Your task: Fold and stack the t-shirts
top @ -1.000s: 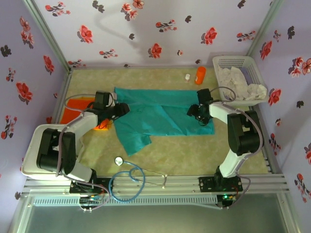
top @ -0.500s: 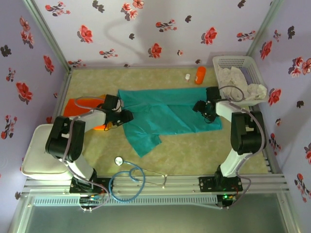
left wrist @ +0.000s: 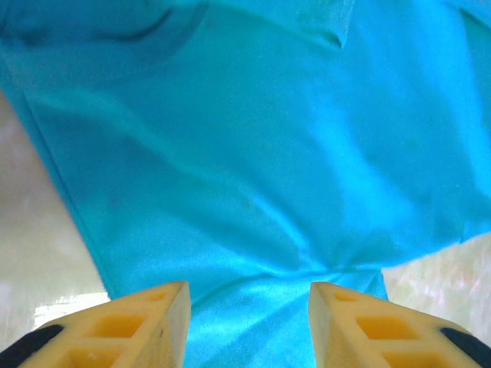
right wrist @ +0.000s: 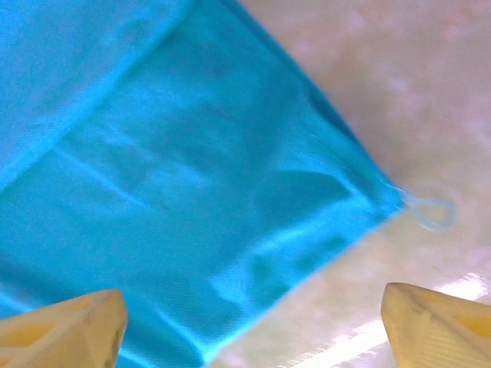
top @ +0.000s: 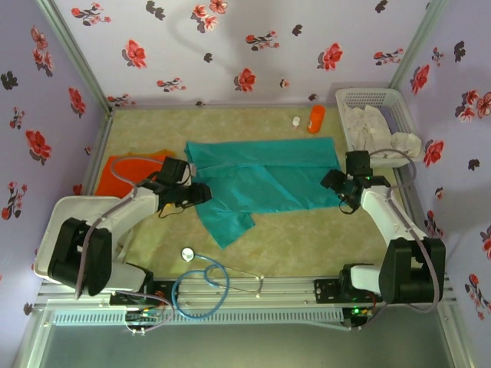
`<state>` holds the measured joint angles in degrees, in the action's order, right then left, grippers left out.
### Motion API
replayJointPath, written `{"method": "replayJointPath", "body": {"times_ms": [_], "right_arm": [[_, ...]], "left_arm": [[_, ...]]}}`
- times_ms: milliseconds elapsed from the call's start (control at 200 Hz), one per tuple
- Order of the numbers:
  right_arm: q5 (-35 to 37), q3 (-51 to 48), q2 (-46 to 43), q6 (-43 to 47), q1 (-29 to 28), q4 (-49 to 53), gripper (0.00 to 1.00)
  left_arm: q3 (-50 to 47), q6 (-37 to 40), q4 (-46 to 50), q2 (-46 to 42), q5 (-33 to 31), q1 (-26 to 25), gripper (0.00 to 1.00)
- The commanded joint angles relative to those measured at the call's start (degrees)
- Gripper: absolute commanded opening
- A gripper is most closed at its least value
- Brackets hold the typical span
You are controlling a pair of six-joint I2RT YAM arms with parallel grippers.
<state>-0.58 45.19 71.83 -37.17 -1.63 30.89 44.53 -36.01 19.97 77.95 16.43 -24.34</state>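
Teal-green cloth t-shirt (top: 261, 180) lies flat mid-table on beige mat (top: 307, 238), long axis L–R. Orange cloth t-shirt (top: 115, 175) just L of it, by table's L edge. L gripper (top: 201, 192) over teal shirt's L edge, R gripper (top: 340, 186) over its R edge. White plastic basket (top: 368, 91) in far R corner, w/ white cloths (top: 368, 123) in it. Orange cylindrical bottle (top: 315, 119) + small white bottle (top: 296, 121) behind shirt, just L of basket. Blue-tubed stethoscope (top: 201, 285) before shirt, at near edge. White tray (top: 46, 253) near-L, beside mat.
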Motion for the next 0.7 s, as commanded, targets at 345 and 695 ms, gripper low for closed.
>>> {"method": "replayJointPath", "body": {"times_ms": [345,695], "right_arm": [[3.8,-6.3,-4.1,-2.0,5.8,3.5,0.79],[8.0,-5.7,-3.5,-1.2,6.1,3.7,0.8]], "left_arm": [[-9.6,-19.0,6.5,-12.0,-2.4,-13.8,0.45],[-8.5,-27.6,8.4,-7.3,-10.0,-28.1,0.47]]}}
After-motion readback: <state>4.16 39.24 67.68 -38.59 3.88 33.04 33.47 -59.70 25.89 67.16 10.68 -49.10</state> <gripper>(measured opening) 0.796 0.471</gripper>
